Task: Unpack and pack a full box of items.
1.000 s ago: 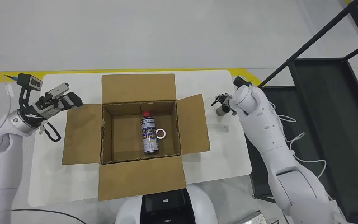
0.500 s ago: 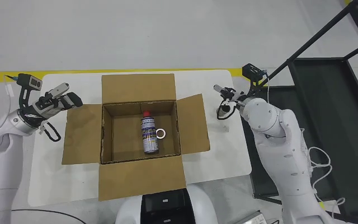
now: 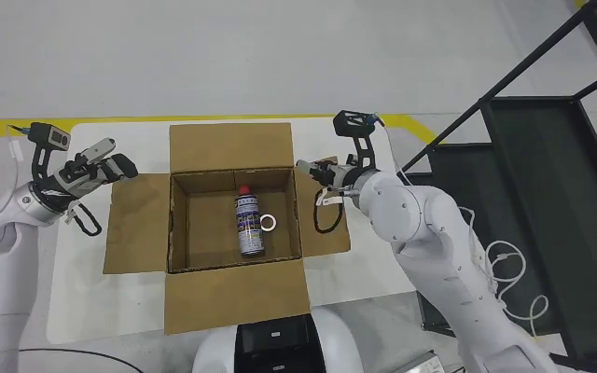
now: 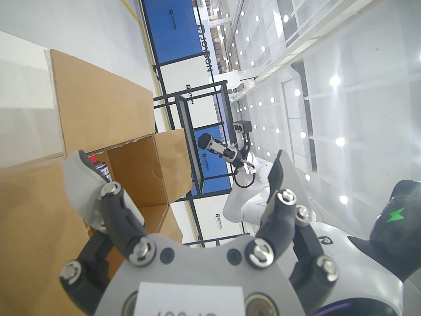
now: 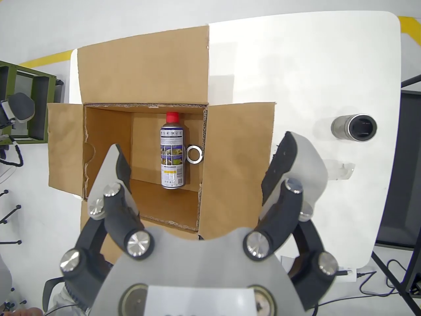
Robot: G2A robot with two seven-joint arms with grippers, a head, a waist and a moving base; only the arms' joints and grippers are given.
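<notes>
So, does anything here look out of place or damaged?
Nothing looks damaged. A metal cylinder and a clear plastic piece lie on the table outside the cardboard box; the spray can and metal ring lie inside.

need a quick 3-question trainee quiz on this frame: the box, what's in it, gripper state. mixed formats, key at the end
1. True or false: the spray can lies inside the open box.
2. What lies beside the can in the box? A) a metal ring B) a sponge C) a banana
3. Fill in: the right gripper has its jaws ____.
Key: 1 true; 2 A; 3 open.
</notes>
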